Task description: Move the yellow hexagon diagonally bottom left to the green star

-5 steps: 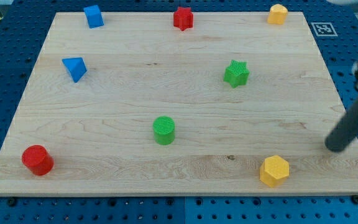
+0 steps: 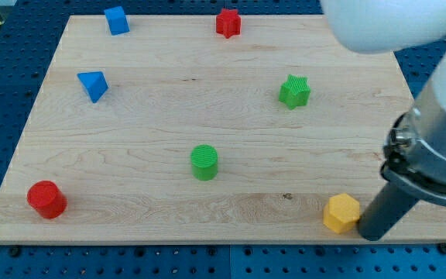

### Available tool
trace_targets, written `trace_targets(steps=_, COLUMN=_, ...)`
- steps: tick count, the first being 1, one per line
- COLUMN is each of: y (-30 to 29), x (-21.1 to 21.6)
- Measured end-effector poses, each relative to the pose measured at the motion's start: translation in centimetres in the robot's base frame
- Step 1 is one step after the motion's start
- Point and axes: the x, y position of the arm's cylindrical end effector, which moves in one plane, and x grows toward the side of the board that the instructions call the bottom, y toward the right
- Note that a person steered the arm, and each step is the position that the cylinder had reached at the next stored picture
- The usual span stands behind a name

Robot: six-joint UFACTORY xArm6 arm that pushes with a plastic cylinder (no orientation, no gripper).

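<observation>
The yellow hexagon [image 2: 341,213] lies near the board's bottom edge, at the view's lower right. My tip [image 2: 370,235] rests just right of it and slightly lower, touching or almost touching its right side. The green star [image 2: 294,91] sits up and a little left of the hexagon, right of the board's middle. The arm's white and grey body covers the view's upper right corner.
A green cylinder [image 2: 204,162] stands at centre. A red cylinder [image 2: 46,199] is at lower left. A blue triangular block [image 2: 93,84] and a blue cube [image 2: 116,19] are at upper left. A red star [image 2: 228,22] is at top centre. The wooden board [image 2: 130,116] lies on a blue pegboard.
My tip has moved left and down from the board's right side to the yellow hexagon's right side. The arm now hides the yellow block at the top right corner.
</observation>
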Motion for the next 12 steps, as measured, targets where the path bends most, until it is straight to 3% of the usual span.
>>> trace_targets(steps=2, y=-4.1, x=-0.1)
trace_targets(steps=4, y=4.8, x=0.0)
trace_targets(steps=5, y=4.8, x=-1.7)
trace_targets(steps=9, y=-5.1, x=-2.3)
trace_targets(steps=12, y=-5.4, x=-3.7)
